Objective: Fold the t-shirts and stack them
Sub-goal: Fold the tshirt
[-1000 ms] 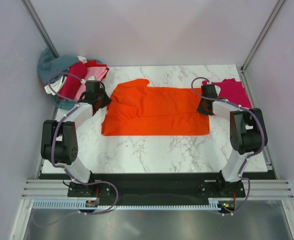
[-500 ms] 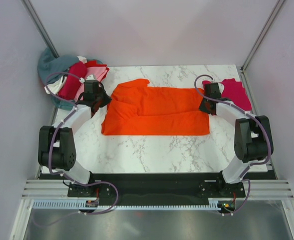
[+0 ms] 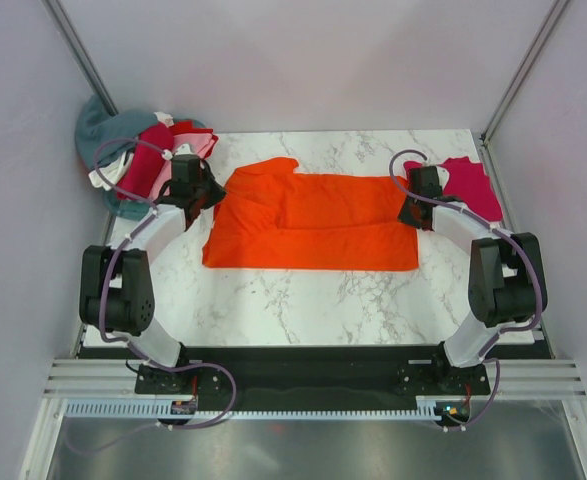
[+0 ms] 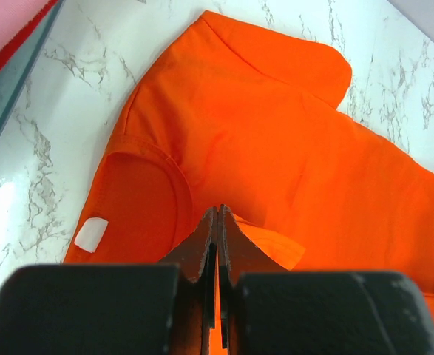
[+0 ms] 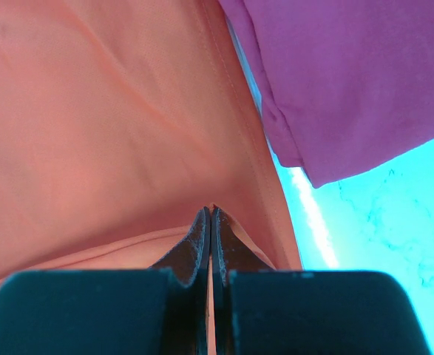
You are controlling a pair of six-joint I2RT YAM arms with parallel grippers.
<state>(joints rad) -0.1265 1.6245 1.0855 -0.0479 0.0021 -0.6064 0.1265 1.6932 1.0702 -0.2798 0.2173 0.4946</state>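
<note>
A bright orange t-shirt (image 3: 308, 225) lies spread across the marble table, collar to the left, one sleeve sticking up at the back left. My left gripper (image 3: 213, 196) is shut on a fold of the orange t-shirt (image 4: 276, 148) near its collar; the jaws (image 4: 218, 214) pinch the cloth. My right gripper (image 3: 405, 212) is shut on the orange t-shirt's (image 5: 106, 126) right hem edge, its tips (image 5: 210, 213) pressed together on the cloth. A crimson-pink t-shirt (image 3: 468, 185) lies folded at the back right; it also shows in the right wrist view (image 5: 350, 74).
A heap of t-shirts (image 3: 138, 155), teal, dark red, light pink and white, sits at the table's back left corner and hangs over the edge. White walls close in the left, right and back. Bare marble (image 3: 313, 300) lies in front of the orange shirt.
Both grippers have risen slightly with the orange shirt's upper edges. The shirt's front left edge has shifted a little; otherwise little differs.
</note>
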